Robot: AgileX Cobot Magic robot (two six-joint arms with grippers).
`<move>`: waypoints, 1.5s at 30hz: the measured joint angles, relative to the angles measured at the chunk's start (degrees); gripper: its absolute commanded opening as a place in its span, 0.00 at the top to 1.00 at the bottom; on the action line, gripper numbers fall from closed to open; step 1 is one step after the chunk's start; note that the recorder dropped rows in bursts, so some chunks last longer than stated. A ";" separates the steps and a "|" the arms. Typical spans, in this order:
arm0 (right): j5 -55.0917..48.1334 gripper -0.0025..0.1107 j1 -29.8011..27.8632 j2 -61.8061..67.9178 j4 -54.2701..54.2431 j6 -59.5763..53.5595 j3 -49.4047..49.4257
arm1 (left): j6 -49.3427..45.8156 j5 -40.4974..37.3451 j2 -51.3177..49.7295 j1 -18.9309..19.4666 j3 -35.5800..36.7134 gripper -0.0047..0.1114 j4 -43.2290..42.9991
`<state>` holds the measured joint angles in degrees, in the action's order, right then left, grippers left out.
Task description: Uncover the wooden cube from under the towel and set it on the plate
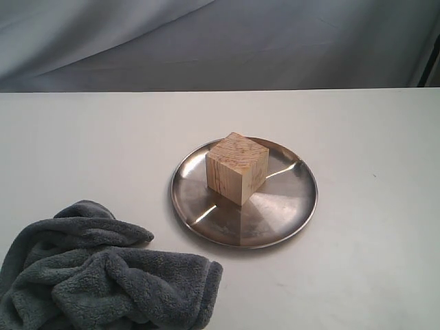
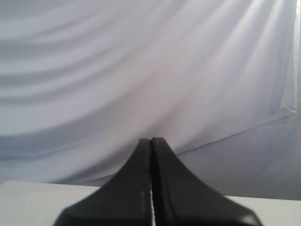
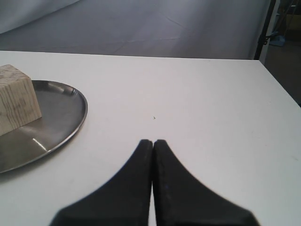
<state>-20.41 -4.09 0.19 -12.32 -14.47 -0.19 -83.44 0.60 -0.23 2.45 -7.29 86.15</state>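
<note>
Pale wood, the cube (image 1: 236, 168) already sits on the steel plate (image 1: 289, 210); the grey towel (image 1: 103, 282) lies crumpled well apart. Both the left gripper (image 2: 151, 141) and right gripper (image 3: 153, 142) are closed and empty. Nothing looks left undone.

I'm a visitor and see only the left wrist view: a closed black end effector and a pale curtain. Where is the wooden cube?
Observer: The pale wooden cube stands on the round silver steel plate.
Visitor: And the towel?
Observer: The dark grey fluffy towel lies crumpled on the white table, apart from the plate.
Visitor: The other arm?
Observer: The right end effector is shut and empty, with the plate close by.
</note>
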 measured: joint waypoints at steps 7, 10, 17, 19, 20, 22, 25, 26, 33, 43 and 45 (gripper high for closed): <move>0.00 0.98 0.00 0.00 0.00 0.00 0.00 | 0.17 -0.22 0.00 0.12 2.78 0.96 0.00; 0.00 0.98 0.00 0.00 0.00 0.00 0.00 | 0.17 -0.22 0.00 0.12 2.78 0.96 0.00; 0.00 0.98 0.00 0.00 0.00 0.00 0.00 | 14.07 -0.60 0.00 0.12 2.78 0.96 -14.06; 0.00 0.98 0.00 0.00 0.00 0.00 0.00 | 38.35 -0.60 0.00 0.12 2.78 0.96 -40.00; 0.00 0.98 0.00 0.00 0.00 0.00 0.00 | 53.22 -1.02 0.00 0.12 2.78 0.96 -52.91; 0.00 0.98 0.00 0.00 0.00 0.00 0.00 | 74.81 -3.05 0.00 0.12 2.78 0.96 -73.98; 0.00 0.98 0.00 0.00 0.00 0.00 0.00 | 86.10 -5.99 0.00 0.12 2.78 0.96 -84.40; 0.00 0.98 0.00 0.00 0.00 0.00 0.00 | 87.84 -6.79 0.00 0.12 2.81 0.96 -86.15; 0.00 0.98 0.00 0.00 0.00 0.00 0.00 | 90.73 -8.17 0.00 0.12 6.55 0.96 -88.75; 0.00 0.98 0.00 0.00 0.00 0.00 0.00 | 90.37 -16.18 0.00 0.12 7.06 0.96 -89.58; 0.00 0.98 0.00 0.00 0.00 0.00 0.00 | 90.37 -16.83 0.00 0.12 7.06 0.96 -89.58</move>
<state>-20.41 -4.09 0.19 -12.32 -14.47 -0.19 6.93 -16.22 -0.23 2.57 -0.23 -3.43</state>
